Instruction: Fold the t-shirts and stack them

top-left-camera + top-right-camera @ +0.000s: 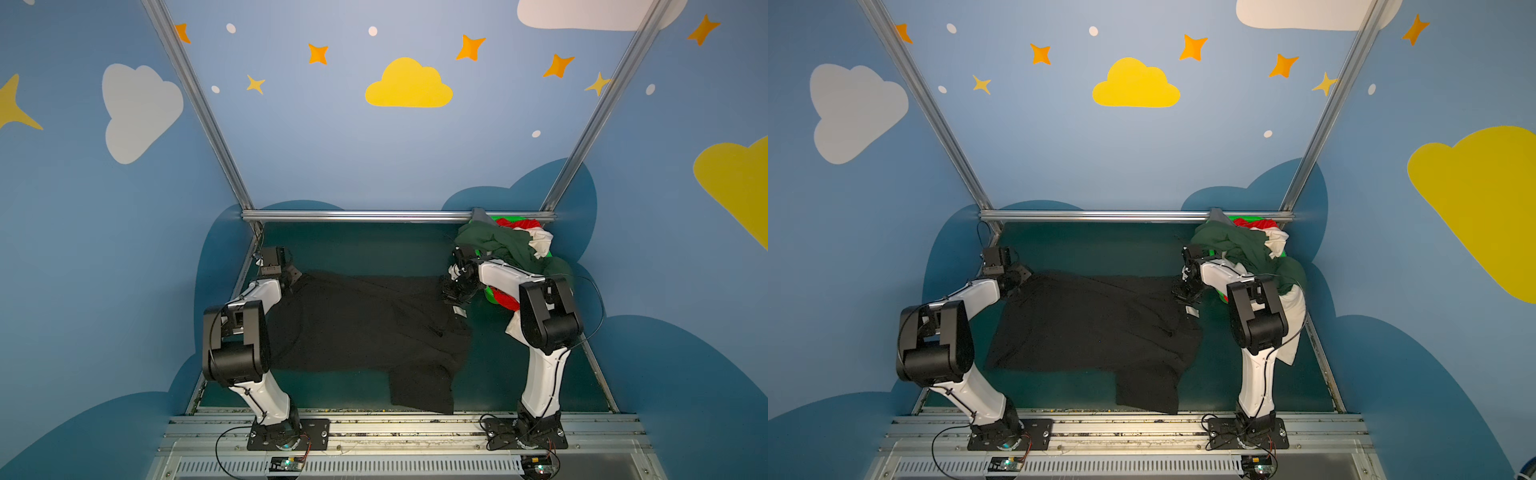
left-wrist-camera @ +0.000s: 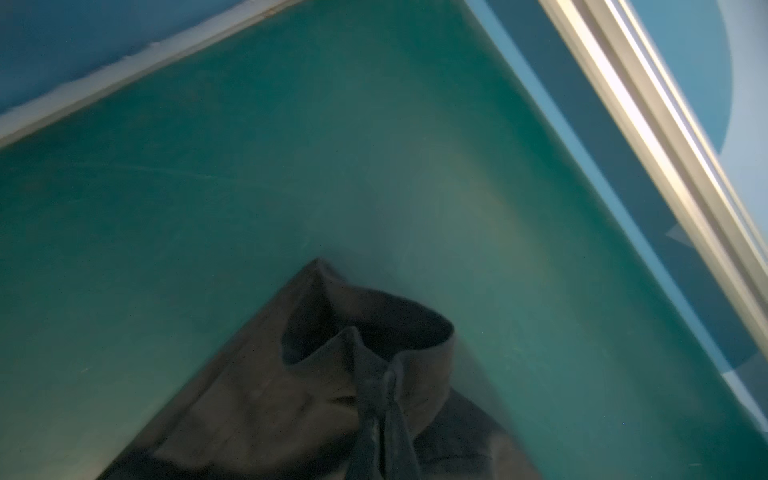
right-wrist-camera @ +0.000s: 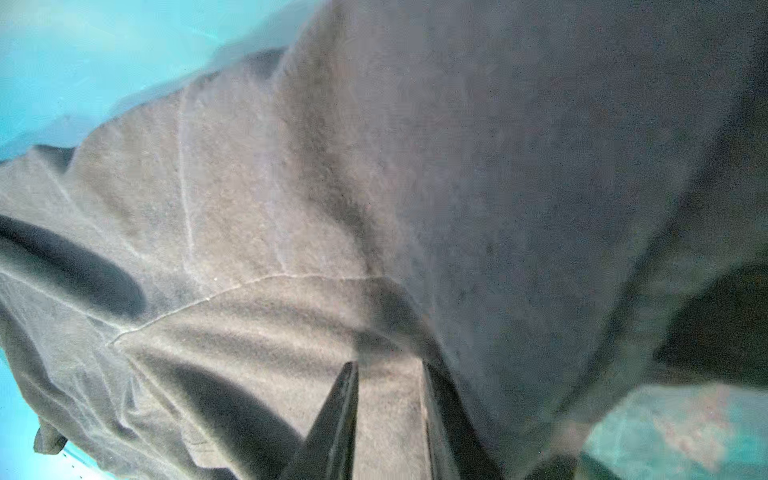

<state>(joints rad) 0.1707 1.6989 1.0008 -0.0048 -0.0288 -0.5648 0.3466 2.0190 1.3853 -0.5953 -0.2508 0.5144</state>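
left gripper (image 2: 383, 380) clamps the black t-shirt (image 1: 365, 324) at 10 o'clock. right gripper (image 3: 390, 374) grips its 2 o'clock corner (jaws parted around cloth).

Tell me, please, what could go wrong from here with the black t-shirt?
1. The left pincer pinches only a corner of the black t-shirt; a pull could slip it free.
2. The dark green t-shirt spills from the green basket close by the right arm, which may drag it out.
3. The shirt's near sleeve lies flat but sticks out, so the fold may come out crooked.
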